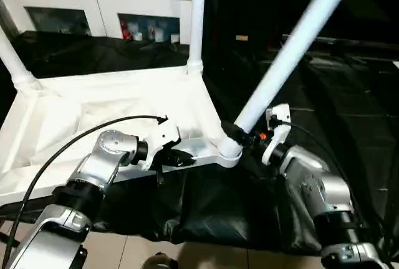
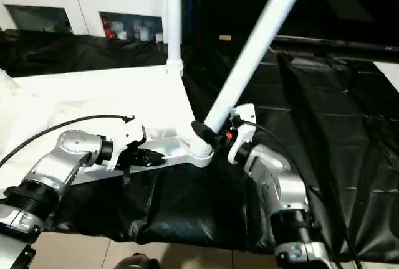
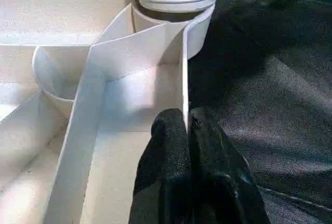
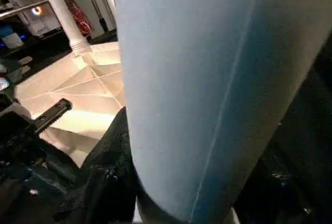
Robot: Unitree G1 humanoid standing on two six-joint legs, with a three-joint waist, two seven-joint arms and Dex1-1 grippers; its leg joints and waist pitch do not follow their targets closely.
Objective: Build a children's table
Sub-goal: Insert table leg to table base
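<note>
Wht cabinet (image 1: 100,7), blk cloth (image 1: 349,94)

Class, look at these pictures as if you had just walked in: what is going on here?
A humanoid robot is assembling a white plastic children's table, whose upside-down top lies on a black-covered work table. The left gripper is shut on the thin rim at the top's near edge, steadying it. The right gripper holds a long white tubular leg near its base; the leg leans, tilted, at the near corner socket. Two other legs already stand upright in the far corners.
</note>
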